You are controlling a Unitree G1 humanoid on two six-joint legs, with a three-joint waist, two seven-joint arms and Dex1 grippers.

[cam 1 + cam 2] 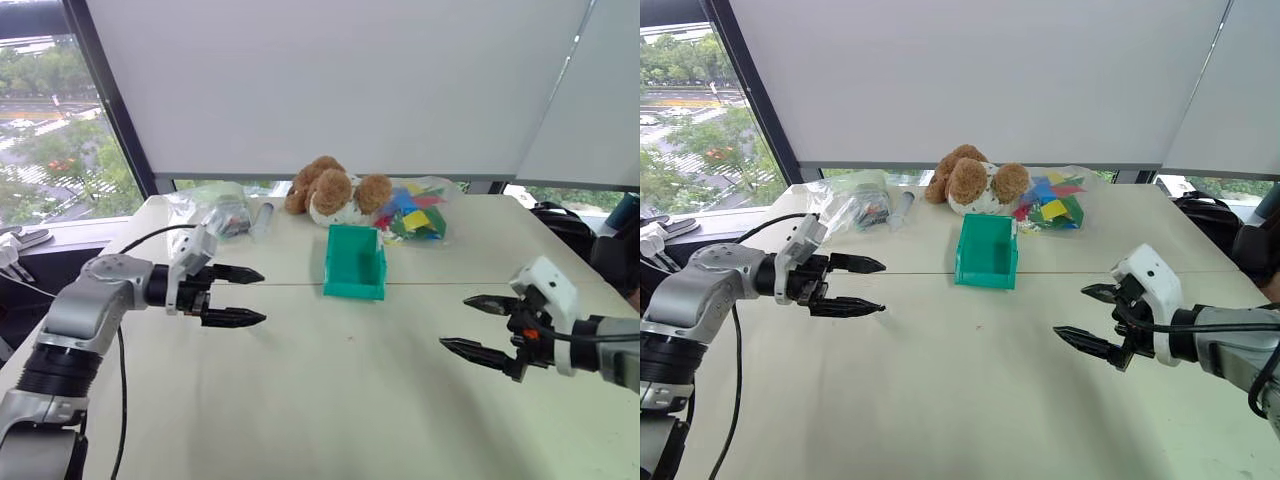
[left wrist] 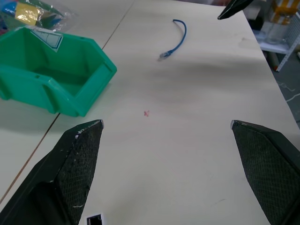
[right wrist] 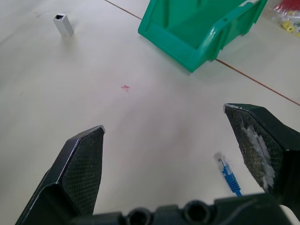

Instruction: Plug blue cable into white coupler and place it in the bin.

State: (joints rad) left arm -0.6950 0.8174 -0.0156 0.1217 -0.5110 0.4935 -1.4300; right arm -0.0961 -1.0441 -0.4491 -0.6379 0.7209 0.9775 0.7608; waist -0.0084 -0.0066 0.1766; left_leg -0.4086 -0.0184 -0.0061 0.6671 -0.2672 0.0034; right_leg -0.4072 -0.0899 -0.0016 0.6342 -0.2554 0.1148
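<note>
So nothing is done yet: both the left gripper (image 1: 244, 296) and right gripper (image 1: 479, 327) hover spread and empty, the blue cable (image 2: 175, 39) lies unplugged, well apart from the white coupler (image 3: 63, 24), and the bin (image 1: 354, 262) waits at twelve o'clock.

A teddy bear (image 1: 331, 190) lies beside a bag of coloured pieces (image 1: 418, 212).

One bin (image 1: 355, 262), one blue cable (image 2: 176, 38), one white coupler (image 3: 63, 24), one teddy bear (image 1: 333, 190), two grippers.
</note>
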